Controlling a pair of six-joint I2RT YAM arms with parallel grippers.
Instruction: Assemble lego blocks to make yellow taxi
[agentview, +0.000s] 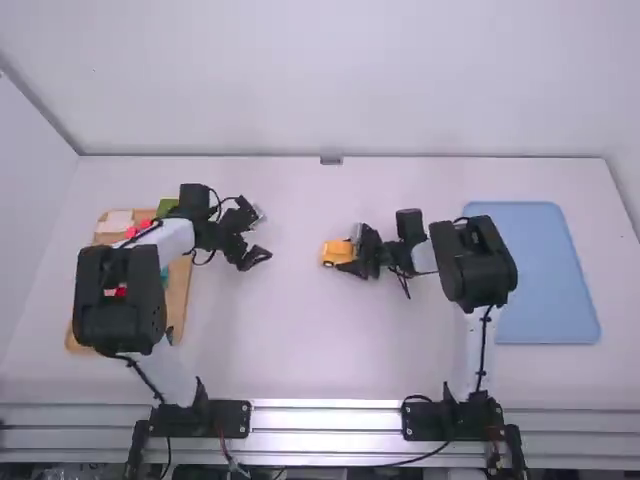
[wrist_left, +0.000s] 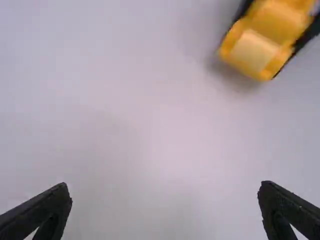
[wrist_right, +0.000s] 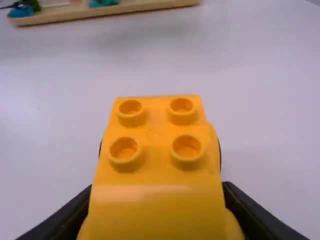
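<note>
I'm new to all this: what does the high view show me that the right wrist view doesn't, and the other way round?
High view: the blue mat at the right, the open left tool, and the left base and right base of the arms.

Right wrist view: four round, hollow studs standing out clearly on the yellow car.

Both: the yellow car gripped by the right tool, the wooden tray with a teal piece, and the white table.
</note>
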